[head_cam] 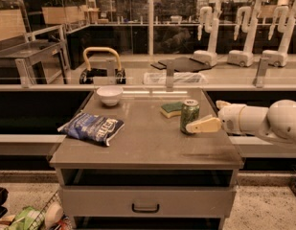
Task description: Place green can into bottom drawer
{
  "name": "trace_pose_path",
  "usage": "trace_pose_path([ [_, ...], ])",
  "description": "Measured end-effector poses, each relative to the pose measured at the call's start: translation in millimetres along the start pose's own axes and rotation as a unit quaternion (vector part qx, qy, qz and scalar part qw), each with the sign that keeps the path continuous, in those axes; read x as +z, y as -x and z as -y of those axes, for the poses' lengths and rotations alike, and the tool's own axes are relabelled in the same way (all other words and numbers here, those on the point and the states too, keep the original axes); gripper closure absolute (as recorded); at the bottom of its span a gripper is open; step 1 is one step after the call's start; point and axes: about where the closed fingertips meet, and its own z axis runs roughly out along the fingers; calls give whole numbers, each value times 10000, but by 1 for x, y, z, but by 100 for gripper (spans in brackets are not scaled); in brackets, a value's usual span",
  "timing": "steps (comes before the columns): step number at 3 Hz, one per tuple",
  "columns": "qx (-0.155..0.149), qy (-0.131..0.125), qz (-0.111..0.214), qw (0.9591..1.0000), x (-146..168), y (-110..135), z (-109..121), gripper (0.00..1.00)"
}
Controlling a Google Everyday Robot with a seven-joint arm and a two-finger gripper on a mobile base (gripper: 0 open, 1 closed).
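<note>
One broad counter (152,147) fills the middle of the frame and carries everything I care about, at a height where my arm can come in level from the right. Under its top, at lower centre, the drawer (114,202) with the dark handle sits shut. I judge the can has nowhere to go yet, and that front must come open before any placing.

My arm (262,121) lies horizontal at right of centre, low over the counter's right edge; a side approach suits an upright can better than a reach from above. The blue chip bag (91,127) lies flat at left of centre and the white bowl (109,95) stands behind it, toward the upper left of the counter. Both are well apart from my line of reach and need no care.

The green can (189,111) stands upright just right of centre, on the counter and not in any drawer. The green-topped sponge (171,109) lies just beside it on the left, near enough that a careless sweep could nudge it. My gripper (191,126) is at the can's lower right side, touching it or very nearly. My jaws are parted, not closed on it.
</note>
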Motion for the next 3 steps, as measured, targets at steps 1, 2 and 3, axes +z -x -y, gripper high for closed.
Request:
trace_pose_path([
  [1,105,37,276,9996,24,4,8,0],
  [2,101,96,488,9987,43,11,16,0],
  [3,159,131,545,9983,63,9,19,23],
])
